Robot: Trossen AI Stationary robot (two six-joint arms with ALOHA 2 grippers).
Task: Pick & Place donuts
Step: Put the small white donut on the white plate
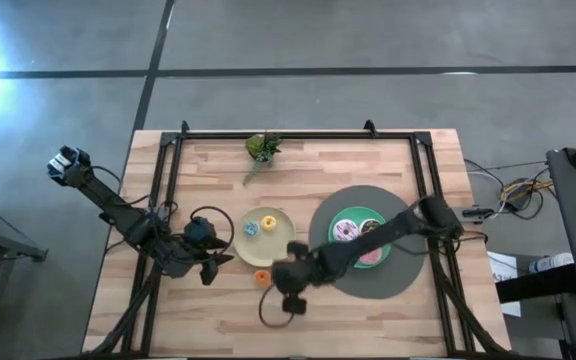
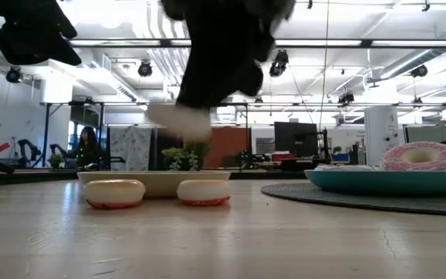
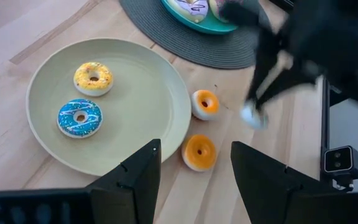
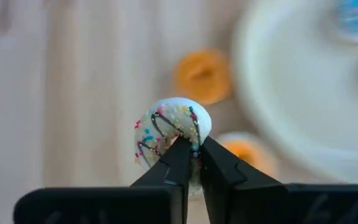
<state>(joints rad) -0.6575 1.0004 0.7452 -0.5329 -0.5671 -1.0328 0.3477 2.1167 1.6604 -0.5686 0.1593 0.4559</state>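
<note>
The left hand (image 1: 208, 262) hovers high over the wooden surface (image 1: 388, 315) with its fingers spread wide and nothing between them. Just ahead of it lies the beige plate (image 3: 142, 93), carrying a yellow donut (image 3: 93, 78) and a blue donut (image 3: 79, 117), both lying flat with their holes facing up. Beside the plate's rim, between the two hands, two orange donuts sit on the surface, also flat: one with a white edge (image 3: 205, 104) and a plain orange one (image 3: 199, 152) nearer the left hand.

Further right, the right hand (image 4: 190, 155) hangs above the surface, its fingers drawn narrow and pinching the rim of a white sprinkled donut (image 4: 173, 134). That donut stands on edge in the grip, its flat face turned toward the wrist, and it is clear of the surface, just beyond the orange pair.

To the right of this hand a dark mat (image 1: 408, 280) holds a teal plate (image 2: 362, 180) with a pink donut (image 2: 424, 156) lying flat on it.
</note>
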